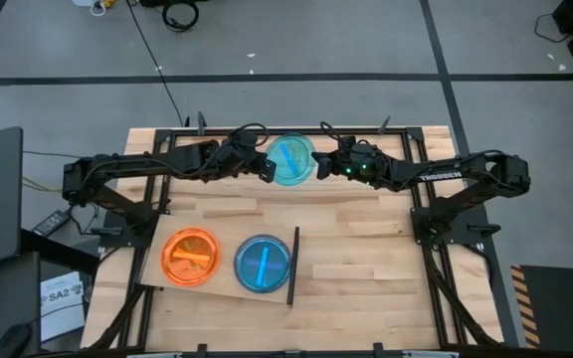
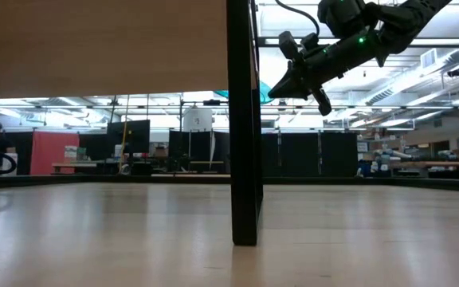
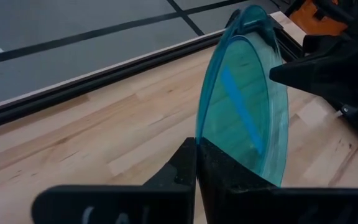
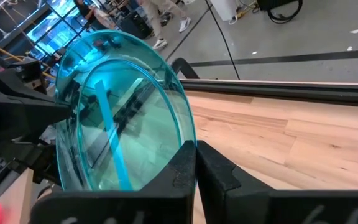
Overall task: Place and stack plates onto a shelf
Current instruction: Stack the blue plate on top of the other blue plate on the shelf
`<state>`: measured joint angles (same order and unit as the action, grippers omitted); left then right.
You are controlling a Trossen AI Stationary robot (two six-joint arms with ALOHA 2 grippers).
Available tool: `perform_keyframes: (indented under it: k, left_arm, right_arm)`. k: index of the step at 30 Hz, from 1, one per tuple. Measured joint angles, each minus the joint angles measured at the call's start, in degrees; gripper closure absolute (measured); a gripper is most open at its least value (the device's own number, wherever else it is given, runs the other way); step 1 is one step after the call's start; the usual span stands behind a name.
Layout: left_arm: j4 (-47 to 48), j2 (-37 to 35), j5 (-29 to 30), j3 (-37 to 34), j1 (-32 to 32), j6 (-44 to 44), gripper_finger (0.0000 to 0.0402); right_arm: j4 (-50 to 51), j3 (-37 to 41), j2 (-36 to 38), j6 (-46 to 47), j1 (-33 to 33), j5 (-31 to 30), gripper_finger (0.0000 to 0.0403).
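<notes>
High view: orange plate [image 1: 190, 257], shelf [image 1: 267, 290]

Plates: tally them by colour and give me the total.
Orange plate, on the shelf: 1
Blue plate, on the shelf: 1
Teal plate, held between the left gripper and right gripper: 1
Total: 3

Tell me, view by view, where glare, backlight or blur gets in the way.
High view: even light, sharp. Low view: bright room behind, so the shelf's black strip and right gripper are silhouettes. Left wrist view: fingers near and soft. Right wrist view: reflections streak the teal plate.
</notes>
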<state>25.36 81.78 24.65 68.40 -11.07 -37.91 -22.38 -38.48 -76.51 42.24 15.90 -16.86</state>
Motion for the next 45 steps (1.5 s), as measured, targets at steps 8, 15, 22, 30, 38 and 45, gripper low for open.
perform_keyframes:
  k: [8,15,22,30,38,45]
  left_arm:
    - [-0.1,0.0,0.4,0.0,0.0,0.1,0.0389]
    - [-0.1,0.0,0.4,0.0,0.0,0.1,0.0389]
    - [0.0,0.0,0.4,0.0,0.0,0.1,0.0390]
    - [-0.1,0.0,0.2,0.0,0.0,0.2,0.0390]
    - [-0.1,0.0,0.2,0.0,0.0,0.2,0.0390]
    - [0.0,0.0,0.2,0.0,0.0,0.2,0.0390]
  right_arm:
    - [0.0,0.0,0.0,0.1,0.0,0.0,0.0382]
    - [0.0,0.0,0.0,0.0,0.0,0.4,0.0380]
    - [0.0,0.0,0.0,0.0,0.0,1.5,0.0377]
    - [-0.1,0.0,0.0,-0.4,0.0,1.6,0.0356]
    - [0.0,0.0,0.0,-0.4,0.0,1.6,0.0309]
    - [0.2,0.0,0.2,-6.8,0.5,5.8,0.0297]
